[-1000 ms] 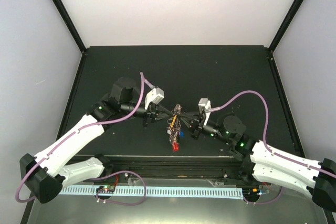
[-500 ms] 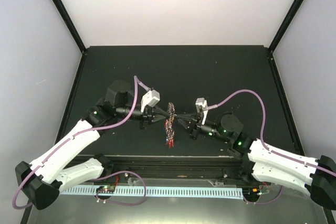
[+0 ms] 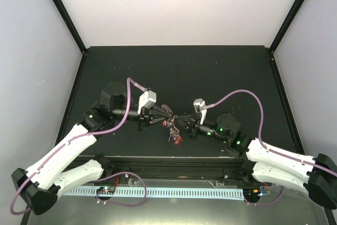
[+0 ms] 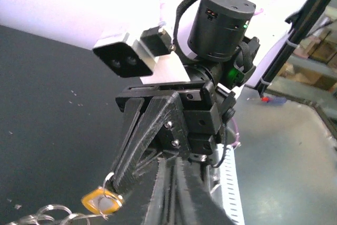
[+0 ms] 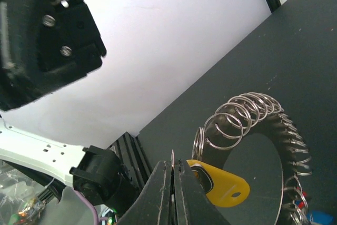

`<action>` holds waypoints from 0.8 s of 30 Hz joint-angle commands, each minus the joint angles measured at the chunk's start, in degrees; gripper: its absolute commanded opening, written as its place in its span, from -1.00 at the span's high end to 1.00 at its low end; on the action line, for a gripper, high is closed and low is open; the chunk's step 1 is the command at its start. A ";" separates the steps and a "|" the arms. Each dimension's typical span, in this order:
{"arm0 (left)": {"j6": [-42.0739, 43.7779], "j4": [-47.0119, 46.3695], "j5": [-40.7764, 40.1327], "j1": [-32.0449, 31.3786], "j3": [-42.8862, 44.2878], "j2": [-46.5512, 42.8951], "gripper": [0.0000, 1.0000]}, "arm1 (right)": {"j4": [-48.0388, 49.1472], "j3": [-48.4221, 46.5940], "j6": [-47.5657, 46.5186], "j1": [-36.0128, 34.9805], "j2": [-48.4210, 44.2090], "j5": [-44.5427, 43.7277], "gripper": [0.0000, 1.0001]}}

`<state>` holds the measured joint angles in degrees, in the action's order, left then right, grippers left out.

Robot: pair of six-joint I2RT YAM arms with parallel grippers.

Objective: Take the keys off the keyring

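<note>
The keys (image 3: 172, 126) hang as a spiky bunch between my two grippers, with a red head at the bottom of the bunch. My left gripper (image 3: 162, 114) is shut at the bunch's left side; in its wrist view its fingers (image 4: 176, 193) lie pressed together with the tips in view. My right gripper (image 3: 184, 121) is shut on a thin silvery ring (image 5: 172, 159) of the keyring. A yellow-headed key (image 5: 221, 185) hangs from that ring and also shows in the left wrist view (image 4: 102, 201). Several linked small rings (image 5: 247, 111) curve away from it.
The black table (image 3: 221, 72) has a raised frame along its edges and white walls behind. A black rail (image 3: 168, 164) runs along the near edge between the arm bases. Purple cables loop over both arms. The right gripper's body (image 4: 158, 125) fills the left wrist view.
Both grippers and the bunch have shifted left. The left arm has drawn back, the right arm has reached further in. Both stay shut.
</note>
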<state>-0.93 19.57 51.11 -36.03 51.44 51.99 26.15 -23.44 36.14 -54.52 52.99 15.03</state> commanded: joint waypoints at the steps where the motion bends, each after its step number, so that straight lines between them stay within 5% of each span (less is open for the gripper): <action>1: 0.90 -0.80 -1.28 0.15 0.46 0.78 0.68 | 5.01 -0.65 -0.83 0.38 -3.04 -1.75 0.98; 10: 4.42 4.62 -9.95 -3.19 1.65 3.81 0.28 | 5.07 -0.38 -3.24 0.38 -5.77 -1.59 0.98; 24: 1.04 4.59 -9.90 -4.44 2.88 9.13 0.29 | 4.28 -1.67 -6.62 0.38 -4.61 2.64 0.98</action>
<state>1.26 23.75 42.15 -40.16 51.77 60.05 26.41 -23.38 31.40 -54.39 48.82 15.59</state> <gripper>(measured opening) 0.356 0.014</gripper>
